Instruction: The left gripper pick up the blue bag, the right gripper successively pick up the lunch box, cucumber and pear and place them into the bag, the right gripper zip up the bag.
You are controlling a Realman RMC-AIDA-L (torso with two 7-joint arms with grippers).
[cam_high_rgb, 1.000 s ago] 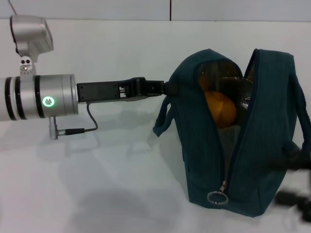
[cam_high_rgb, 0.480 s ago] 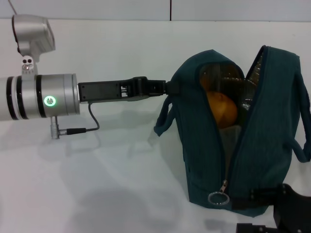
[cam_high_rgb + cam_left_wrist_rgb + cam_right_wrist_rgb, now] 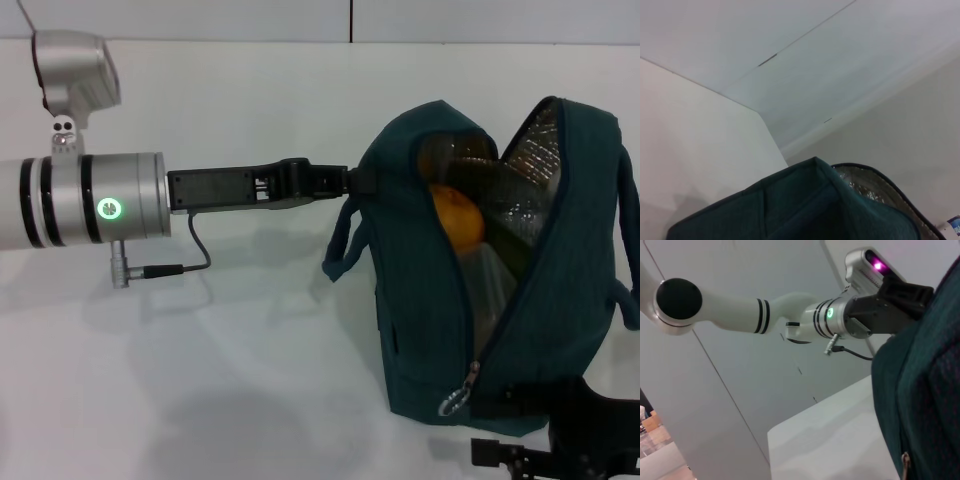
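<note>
Shifted since earlier: your right gripper [image 3: 520, 452], now low beside the bag [image 3: 420, 280] base; its fingers are half open. Left gripper [image 3: 352, 180], arm level, pinches the bag's rim. Pear [image 3: 457, 216], lunch box [image 3: 490, 290] inside; zipper undone.

I see a bag [image 3: 420, 300] of dark teal cloth, matt and a bit rough. Its inside lining [image 3: 535, 150] is shiny silver foil. The zip pull [image 3: 455, 400] looks like shiny metal. The pear [image 3: 458, 215] has smooth orange skin. My left arm [image 3: 90, 200] is smooth silver metal. The worktop [image 3: 220, 350] is smooth, matt white.
</note>
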